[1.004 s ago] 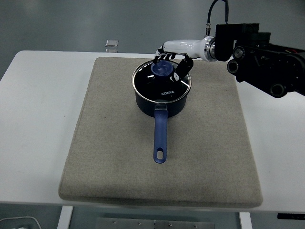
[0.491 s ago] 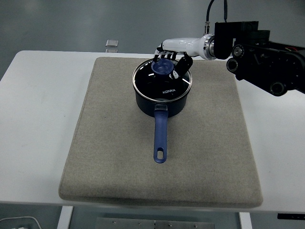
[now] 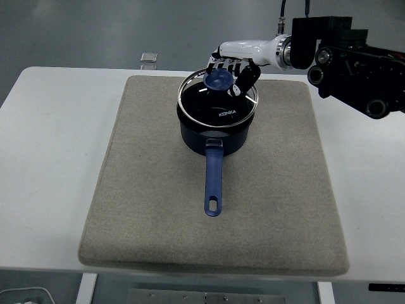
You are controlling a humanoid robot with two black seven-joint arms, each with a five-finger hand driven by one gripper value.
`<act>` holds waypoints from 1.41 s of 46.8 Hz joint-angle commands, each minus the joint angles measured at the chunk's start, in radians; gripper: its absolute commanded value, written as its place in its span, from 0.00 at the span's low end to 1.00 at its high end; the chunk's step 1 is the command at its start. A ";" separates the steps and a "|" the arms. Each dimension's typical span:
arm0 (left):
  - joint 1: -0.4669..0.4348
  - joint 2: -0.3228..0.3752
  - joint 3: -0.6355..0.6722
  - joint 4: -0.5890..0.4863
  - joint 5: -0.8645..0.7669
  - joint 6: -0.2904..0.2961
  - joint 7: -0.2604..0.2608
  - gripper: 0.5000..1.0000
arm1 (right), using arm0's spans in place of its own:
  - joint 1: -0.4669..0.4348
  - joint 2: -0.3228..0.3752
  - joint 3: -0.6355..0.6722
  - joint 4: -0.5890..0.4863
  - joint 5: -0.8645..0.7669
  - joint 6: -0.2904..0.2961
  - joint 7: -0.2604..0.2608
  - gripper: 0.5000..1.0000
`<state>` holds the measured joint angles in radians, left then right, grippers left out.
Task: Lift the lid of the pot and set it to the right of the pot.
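Note:
A dark blue pot (image 3: 214, 137) with a long blue handle (image 3: 213, 180) stands on the grey mat (image 3: 152, 190), handle pointing toward the near edge. Its glass lid (image 3: 218, 104) with a steel rim and a blue knob (image 3: 217, 79) hangs slightly above the pot, tilted and raised. My right hand (image 3: 229, 71) comes in from the upper right, white with black fingers, and is shut on the lid's knob. The left arm is out of sight.
The mat covers most of the white table (image 3: 44, 145). The right arm's black body (image 3: 354, 69) hangs over the table's far right. A small clear object (image 3: 149, 57) lies at the table's far edge.
The right hand has risen with the lid, which lifted off the pot's rim and shifted slightly up and to the right. The pot stayed put.

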<state>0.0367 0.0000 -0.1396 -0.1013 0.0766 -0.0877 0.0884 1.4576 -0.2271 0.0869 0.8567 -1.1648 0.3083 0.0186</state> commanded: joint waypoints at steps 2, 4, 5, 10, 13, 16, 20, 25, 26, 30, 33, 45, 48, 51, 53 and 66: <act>0.000 0.000 0.000 0.000 0.000 0.000 -0.001 1.00 | 0.001 -0.041 -0.001 -0.007 0.019 0.002 0.000 0.10; 0.000 0.000 0.000 0.000 0.000 0.000 -0.001 1.00 | 0.001 -0.057 -0.001 -0.007 0.026 0.003 0.000 0.10; 0.000 0.000 0.000 0.000 0.000 0.000 -0.001 1.00 | 0.001 -0.064 -0.001 -0.007 0.030 0.003 0.000 0.10; 0.000 0.000 0.000 0.000 0.000 0.000 -0.001 1.00 | 0.003 -0.101 -0.001 -0.008 0.050 0.023 0.000 0.10; 0.000 0.000 0.000 0.000 0.000 0.000 -0.001 1.00 | 0.001 -0.119 -0.002 -0.013 0.054 0.025 0.000 0.10; 0.000 0.000 0.000 0.000 0.000 0.000 -0.001 1.00 | -0.003 -0.139 -0.002 -0.018 0.054 0.025 0.000 0.10; 0.000 0.000 0.000 0.000 0.000 -0.001 0.001 1.00 | -0.006 -0.170 0.001 -0.018 0.054 0.026 0.000 0.10; 0.000 0.000 0.000 0.000 0.000 -0.001 -0.001 1.00 | -0.010 -0.207 0.001 -0.018 0.060 0.025 0.001 0.10; 0.000 0.000 0.000 0.000 0.000 -0.001 -0.001 1.00 | -0.011 -0.213 0.001 -0.018 0.065 0.025 0.001 0.10; 0.000 0.000 0.000 0.000 0.000 0.000 -0.001 1.00 | -0.020 -0.239 -0.002 -0.018 0.086 0.021 0.001 0.10; 0.000 0.000 0.000 0.000 0.000 0.000 0.001 1.00 | -0.034 -0.258 -0.002 -0.019 0.088 0.020 0.001 0.10; 0.000 0.000 0.000 0.000 0.000 0.000 -0.001 1.00 | -0.100 -0.268 -0.002 -0.056 0.086 0.003 0.024 0.09; 0.000 0.000 0.000 0.000 0.000 0.000 -0.001 1.00 | -0.117 -0.267 -0.002 -0.058 0.086 -0.009 0.026 0.09; 0.000 0.000 0.000 0.000 0.000 0.000 -0.001 1.00 | -0.135 -0.267 -0.002 -0.058 0.086 -0.024 0.027 0.09; 0.000 0.000 0.000 0.000 0.000 0.000 0.001 1.00 | -0.149 -0.267 -0.002 -0.059 0.085 -0.035 0.029 0.09; 0.000 0.000 0.000 0.000 0.000 -0.001 0.001 1.00 | -0.210 -0.250 -0.013 -0.058 0.085 -0.090 0.038 0.12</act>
<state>0.0368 0.0000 -0.1396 -0.1012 0.0767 -0.0878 0.0885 1.2573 -0.4814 0.0766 0.7985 -1.0799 0.2317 0.0567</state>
